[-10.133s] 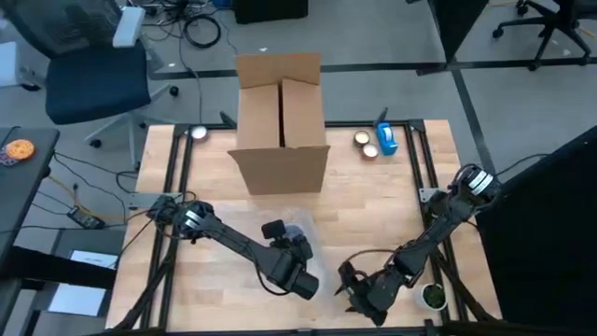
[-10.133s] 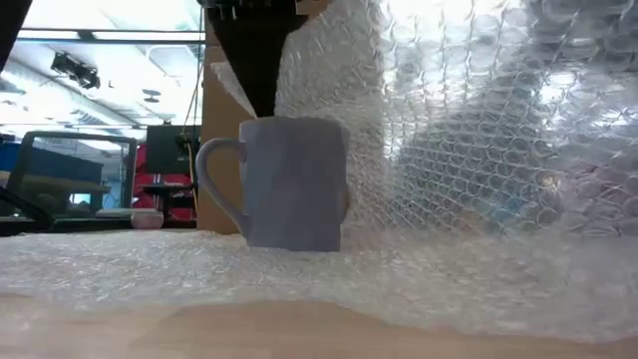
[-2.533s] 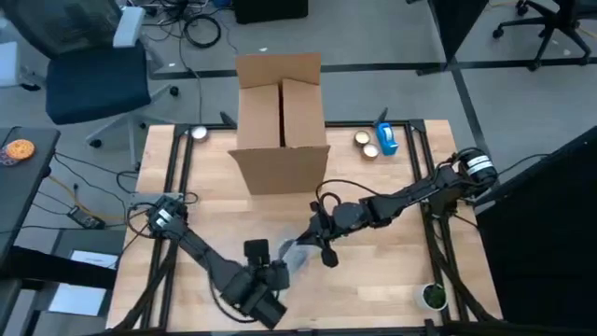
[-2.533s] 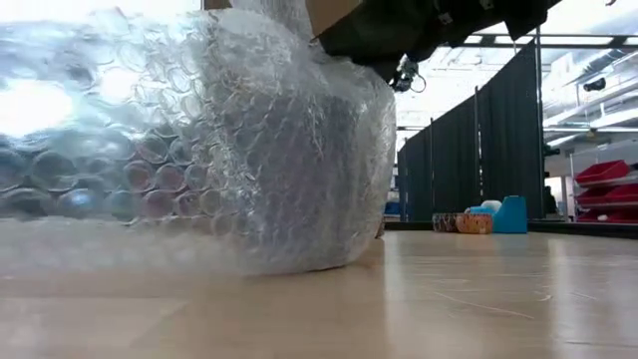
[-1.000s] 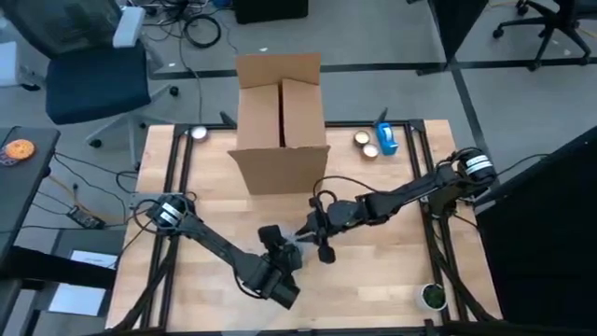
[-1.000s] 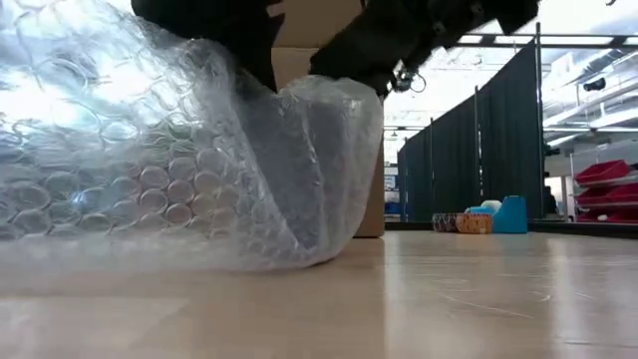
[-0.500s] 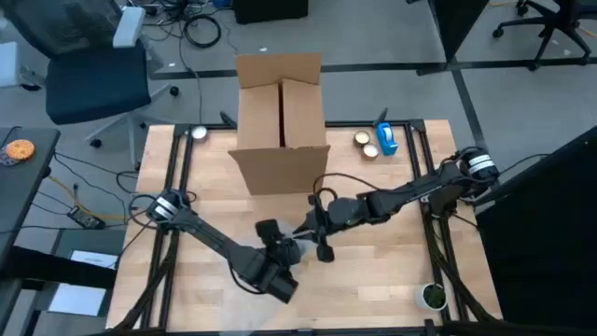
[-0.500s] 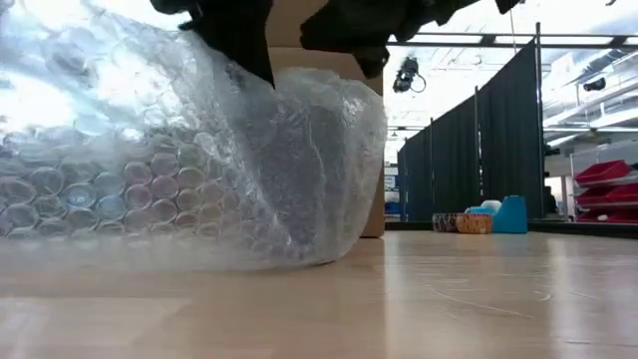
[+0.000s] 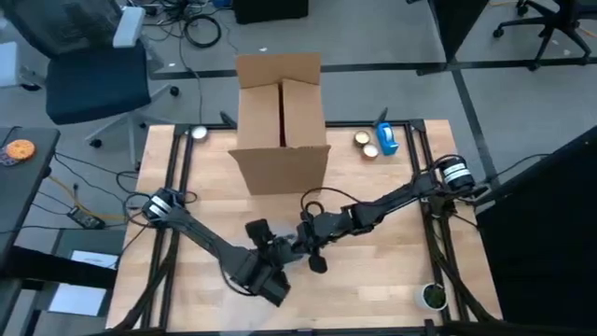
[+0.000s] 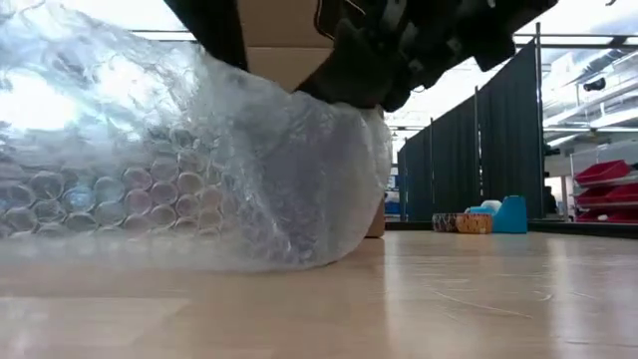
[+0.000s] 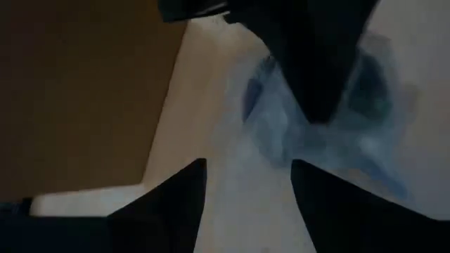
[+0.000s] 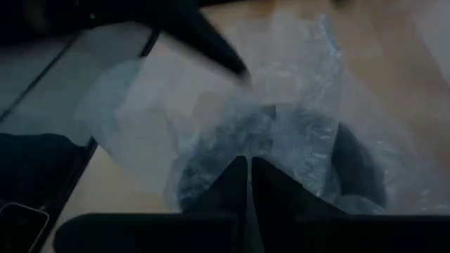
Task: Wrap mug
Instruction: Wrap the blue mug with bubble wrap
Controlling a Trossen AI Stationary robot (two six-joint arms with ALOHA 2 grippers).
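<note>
The mug point(image 12: 232, 133) shows only as a dark, bluish shape point(image 11: 264, 116) under clear bubble wrap point(image 10: 130, 170), mid-table near the front edge. In the low view the wrapped bundle rests on the tabletop and the sheet rises toward the upper left. My left gripper point(image 9: 280, 250) is just on the near-left side of the bundle, and its two fingers stand apart with pale wrap beyond them point(image 11: 247, 172). My right gripper point(image 9: 300, 241) reaches in from the right. Its fingers are shut, with the tips point(image 12: 247, 163) at the wrap over the mug. My left gripper is open and holds nothing. The sheet lies over the mug, its lower part lying on the table. My right gripper's shut fingertips point(image 12: 239, 172) meet the wrap on top of the mug, slanting down from the table's right. Whether a layer is pinched between them does not show.
An open cardboard box point(image 9: 280, 112) stands at the far middle. Tape rolls point(image 9: 366, 143) and a blue dispenser point(image 9: 385, 138) sit far right. A small round object point(image 9: 432, 296) is at the near right corner. Bare wood lies to the bundle's right point(image 10: 478, 289).
My right gripper has gone toward the table's left and near edge, down onto the wrapped mug. My left gripper has shifted a little toward the left edge without the wrap. The wrap's top over the mug now sits lower under the right gripper.
</note>
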